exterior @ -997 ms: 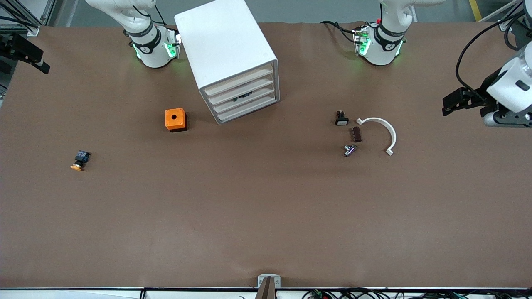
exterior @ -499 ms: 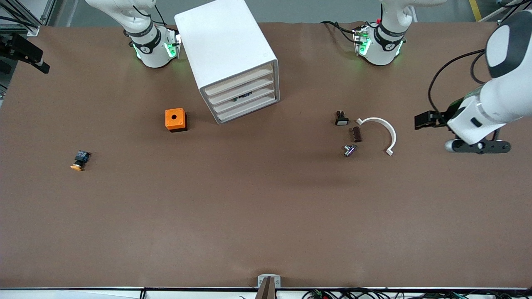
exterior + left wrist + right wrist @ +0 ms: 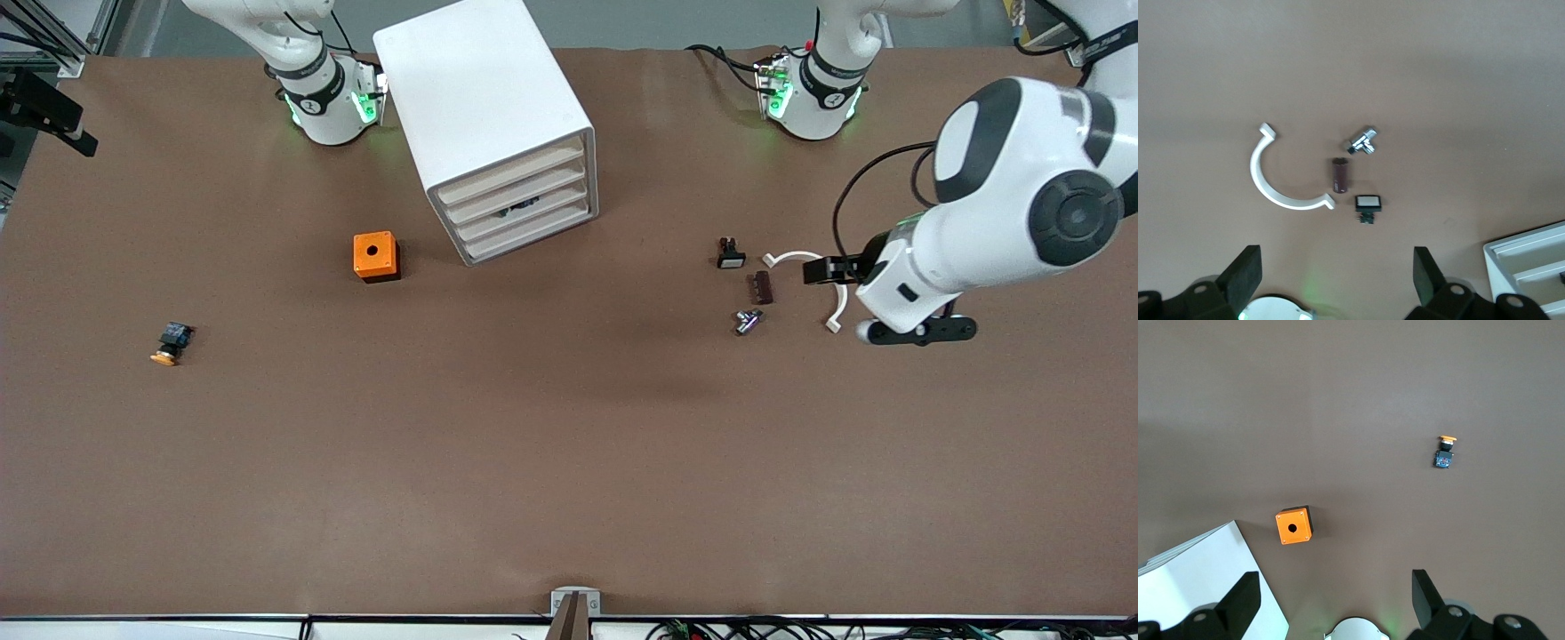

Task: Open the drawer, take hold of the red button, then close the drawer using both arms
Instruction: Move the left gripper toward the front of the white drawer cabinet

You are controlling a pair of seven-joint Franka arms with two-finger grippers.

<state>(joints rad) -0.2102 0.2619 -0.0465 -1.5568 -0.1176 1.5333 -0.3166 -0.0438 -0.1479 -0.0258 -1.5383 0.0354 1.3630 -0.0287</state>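
**Both grippers spread, drawers shut**

The brown table (image 3: 569, 462) lay matte and creased, with grey floor above its edge by the white drawer cabinet (image 3: 484, 107). Every drawer sat pushed in; something small and dark showed in one drawer gap (image 3: 520, 206), though I couldn't tell whether it was the button. The left gripper (image 3: 1335, 261) hung wide open over the white curved piece (image 3: 1255, 170), toward the left arm's end from the cabinet. The right gripper (image 3: 1335, 583) was spread open too, above the orange box (image 3: 1294, 526) beside the cabinet.
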